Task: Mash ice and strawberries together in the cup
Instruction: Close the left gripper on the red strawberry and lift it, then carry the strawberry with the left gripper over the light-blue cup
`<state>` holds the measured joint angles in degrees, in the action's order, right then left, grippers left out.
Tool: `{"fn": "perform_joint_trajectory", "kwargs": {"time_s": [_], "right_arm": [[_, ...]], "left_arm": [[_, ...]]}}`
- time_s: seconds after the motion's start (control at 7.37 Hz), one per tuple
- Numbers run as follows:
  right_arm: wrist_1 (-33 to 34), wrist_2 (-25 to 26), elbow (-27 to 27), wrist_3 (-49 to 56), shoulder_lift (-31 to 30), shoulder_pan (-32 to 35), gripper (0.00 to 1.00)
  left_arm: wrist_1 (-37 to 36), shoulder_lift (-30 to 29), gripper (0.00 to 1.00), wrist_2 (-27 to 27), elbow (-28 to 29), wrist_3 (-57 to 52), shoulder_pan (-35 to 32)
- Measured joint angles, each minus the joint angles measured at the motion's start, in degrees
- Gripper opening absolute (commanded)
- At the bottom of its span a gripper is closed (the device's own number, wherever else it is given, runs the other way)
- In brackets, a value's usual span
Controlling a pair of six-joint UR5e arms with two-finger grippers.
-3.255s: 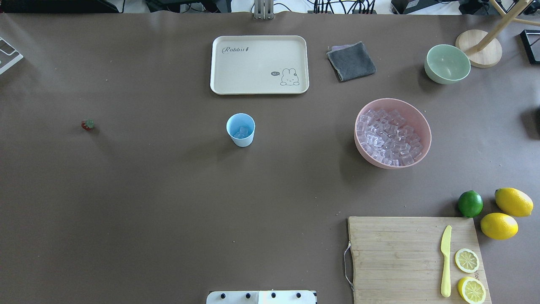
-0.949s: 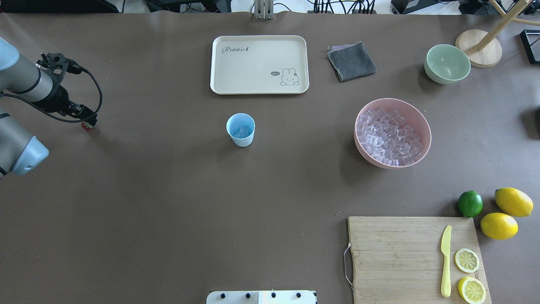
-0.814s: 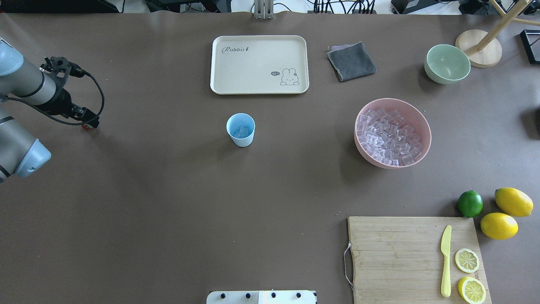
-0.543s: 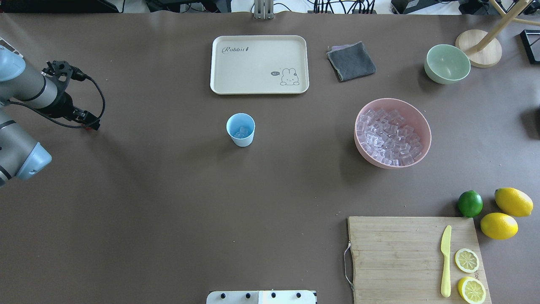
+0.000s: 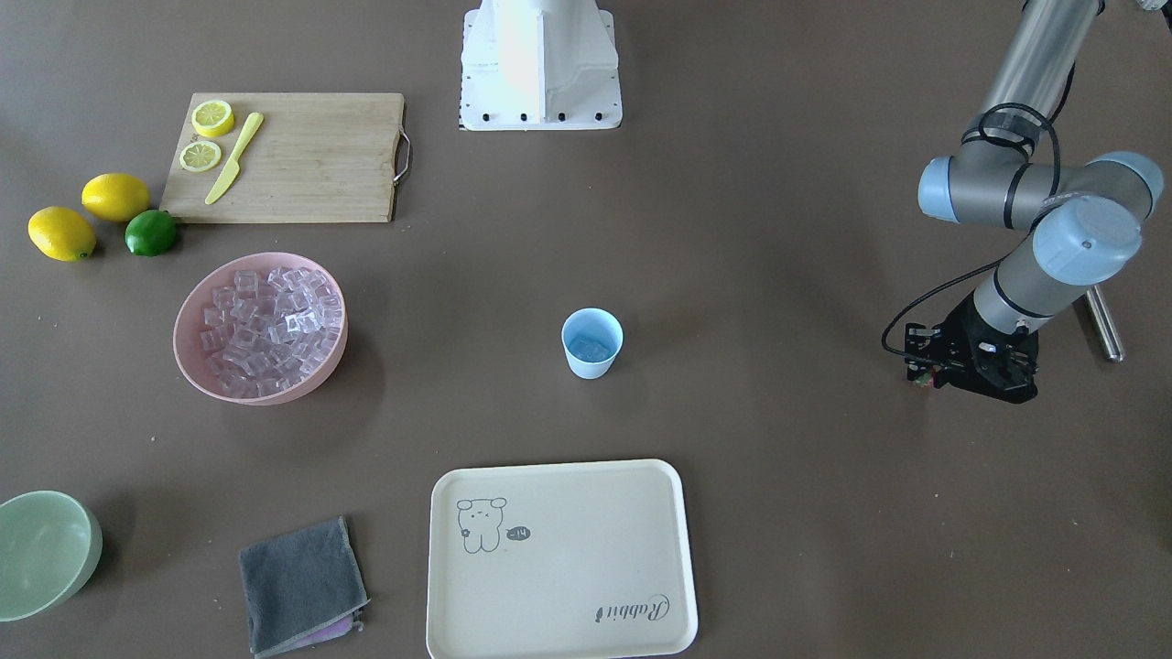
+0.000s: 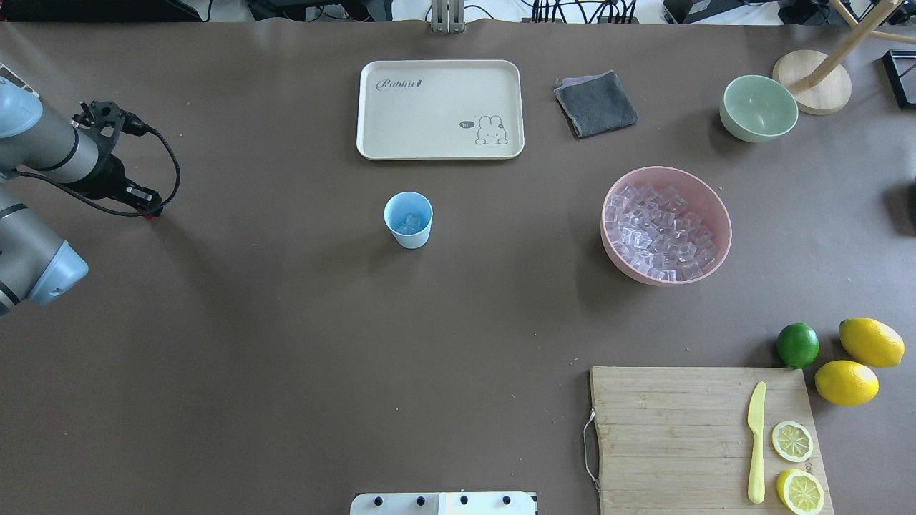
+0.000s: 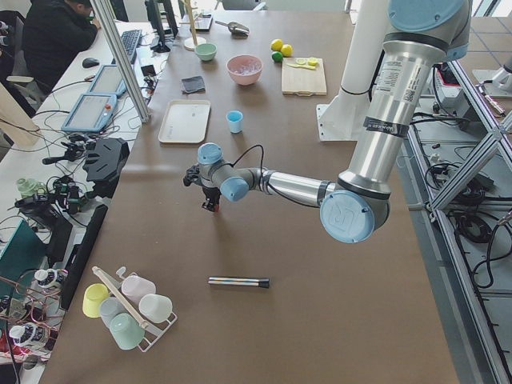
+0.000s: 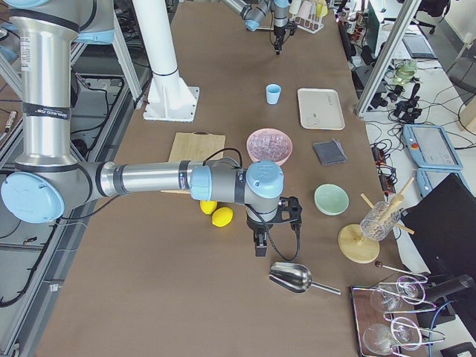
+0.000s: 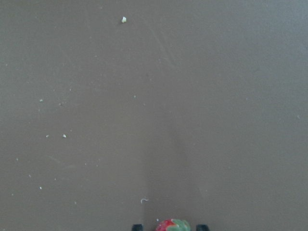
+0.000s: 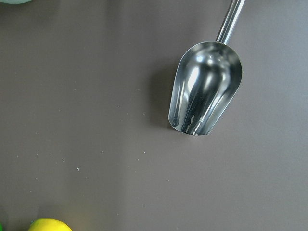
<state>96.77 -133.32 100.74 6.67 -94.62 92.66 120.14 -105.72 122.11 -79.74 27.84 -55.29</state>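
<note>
Well out from the cup, on the robot's left side of it, the left gripper stands low over the strawberry. The left wrist view shows its two fingertips apart. The red fruit sits in the gap between them with bare table showing on either side, so the jaws bracket it without pinching. Only a sliver of the berry shows at the bottom edge of that view, green leaves toward one tip, so its long axis cannot be read. The grasp looks to turn on a straight closing, with no sideways shift needed. Ice lies in the cup, which stands upright. The right gripper is much farther from the cup, on its other side, near a metal scoop. Whether its fingers are apart or together I cannot tell.
</note>
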Motion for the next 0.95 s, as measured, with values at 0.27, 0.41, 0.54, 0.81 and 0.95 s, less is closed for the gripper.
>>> {"fn": "perform_joint_trajectory", "kwargs": {"time_s": [0.27,0.41,0.54,0.81,0.95], "right_arm": [[0.0,-0.08,0.59,0.01,-0.54,0.06,1.0],[0.0,-0.09,0.86,0.01,-0.64,0.06,1.0],[0.0,-0.08,0.98,0.01,-0.65,0.07,1.0],[0.0,-0.08,1.05,0.01,-0.66,0.07,1.0],[0.02,-0.11,1.24,0.01,-0.66,0.07,1.0]], "left_arm": [[-0.47,-0.48,0.32,-0.05,-1.62,1.14,-0.07],[-1.62,-1.7,0.32,0.04,-3.35,2.41,-0.23],[-3.89,-4.65,0.32,0.0,-4.88,6.04,-0.23],[-7.97,-11.4,0.32,-0.59,-7.6,17.29,1.75],[-8.78,-13.9,0.32,-2.75,-9.56,23.78,4.78]]}}
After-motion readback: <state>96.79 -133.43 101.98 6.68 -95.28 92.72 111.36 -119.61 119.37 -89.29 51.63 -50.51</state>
